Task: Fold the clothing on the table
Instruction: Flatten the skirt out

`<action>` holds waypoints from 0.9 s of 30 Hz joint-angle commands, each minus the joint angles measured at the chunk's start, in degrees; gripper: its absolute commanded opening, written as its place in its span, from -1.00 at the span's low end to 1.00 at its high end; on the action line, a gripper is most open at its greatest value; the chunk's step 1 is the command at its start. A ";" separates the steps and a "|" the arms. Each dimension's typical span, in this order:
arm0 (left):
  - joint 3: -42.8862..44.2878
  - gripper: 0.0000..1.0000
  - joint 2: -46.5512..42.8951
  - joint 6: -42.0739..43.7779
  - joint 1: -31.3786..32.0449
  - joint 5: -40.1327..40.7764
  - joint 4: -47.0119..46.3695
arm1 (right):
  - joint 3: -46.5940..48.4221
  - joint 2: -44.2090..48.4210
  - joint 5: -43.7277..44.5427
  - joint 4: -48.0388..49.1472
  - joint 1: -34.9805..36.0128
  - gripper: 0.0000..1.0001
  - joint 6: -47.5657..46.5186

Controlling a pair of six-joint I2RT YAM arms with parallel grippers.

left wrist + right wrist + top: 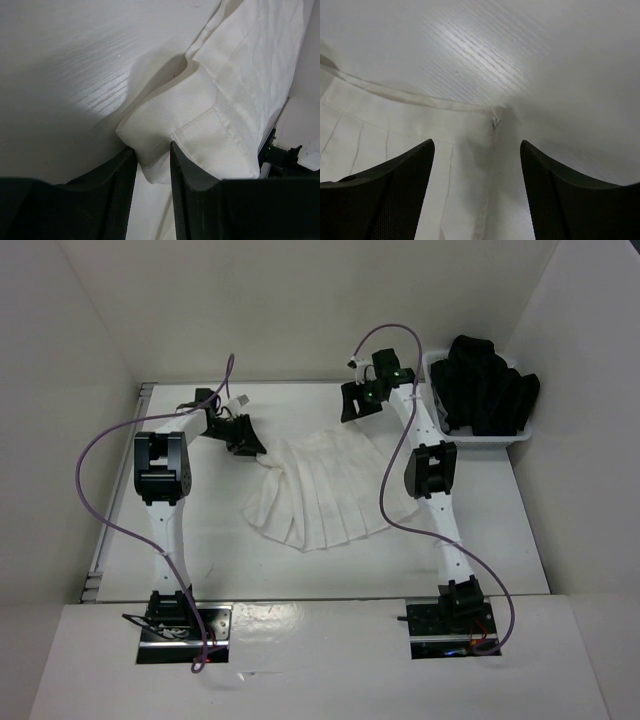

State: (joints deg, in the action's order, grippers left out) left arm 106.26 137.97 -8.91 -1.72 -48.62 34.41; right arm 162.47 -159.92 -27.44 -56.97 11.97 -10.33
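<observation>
Clothing (320, 490) corner at part-open left pincer (150, 156); right pincer (476, 145) spread, seemingly above its edge.

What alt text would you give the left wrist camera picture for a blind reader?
The left gripper is poised to pinch a bunched corner of the white clothing between its two dark fingers. The rest of the fabric stretches away to the upper right across the pale table.

Left end effector (151, 152) pinched narrow, right end effector (476, 145) agape.
</observation>
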 commanded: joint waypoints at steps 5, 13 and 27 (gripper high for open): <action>-1.49 -0.19 2.30 4.95 0.57 8.98 1.80 | 4.17 -1.80 0.28 -2.44 -0.37 0.48 -0.92; -0.96 -0.19 2.83 5.48 1.72 8.98 1.80 | 5.84 -4.09 -0.24 -4.11 -0.37 0.22 -1.45; -0.96 -0.21 3.44 6.01 2.24 8.98 2.32 | 9.00 -6.99 -1.30 -6.40 0.78 -0.07 -2.50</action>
State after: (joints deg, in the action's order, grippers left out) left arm 106.52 137.93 -7.27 -0.43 -48.05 34.70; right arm 168.88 -166.06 -28.10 -61.30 12.23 -12.25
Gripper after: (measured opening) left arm 0.392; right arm 0.478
